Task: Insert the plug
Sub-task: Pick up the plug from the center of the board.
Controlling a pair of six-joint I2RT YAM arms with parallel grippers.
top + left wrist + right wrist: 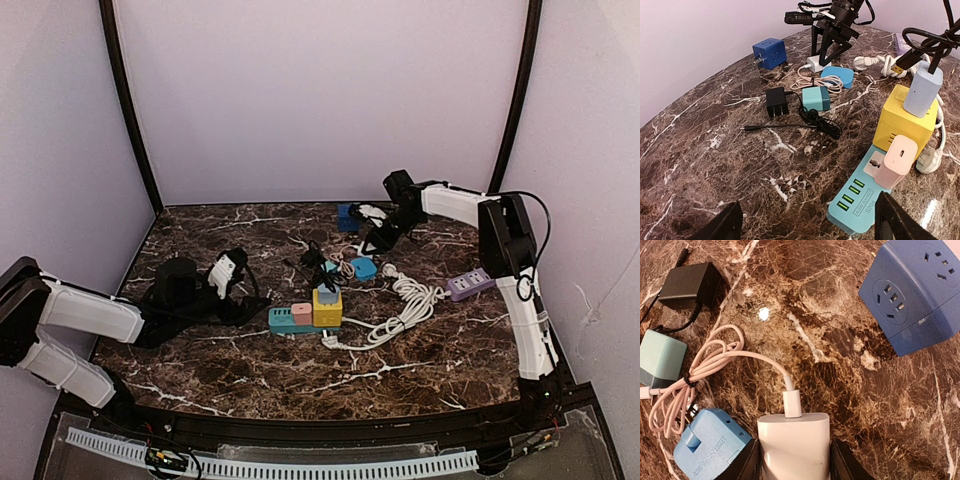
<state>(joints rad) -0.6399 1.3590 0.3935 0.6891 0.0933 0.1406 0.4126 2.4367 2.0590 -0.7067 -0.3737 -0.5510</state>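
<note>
**Charger flanked — grip unclear**

The charger [794,445] is cut off at the right wrist view's bottom edge, prongs hidden. The right end effector [821,56] reaches down near the worktop's [450,360] far edge, fingers [747,465] hugging the charger's sides — clamped or not, I cannot tell. The left end effector [810,222] hovers low, wide apart, empty.

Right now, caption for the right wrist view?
Right gripper straddling the white charger on the table, blue cube beyond.

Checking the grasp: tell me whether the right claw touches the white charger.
Touching. Right wrist view: the right claw sits flush against both sides of the charger, no gap showing.
</note>
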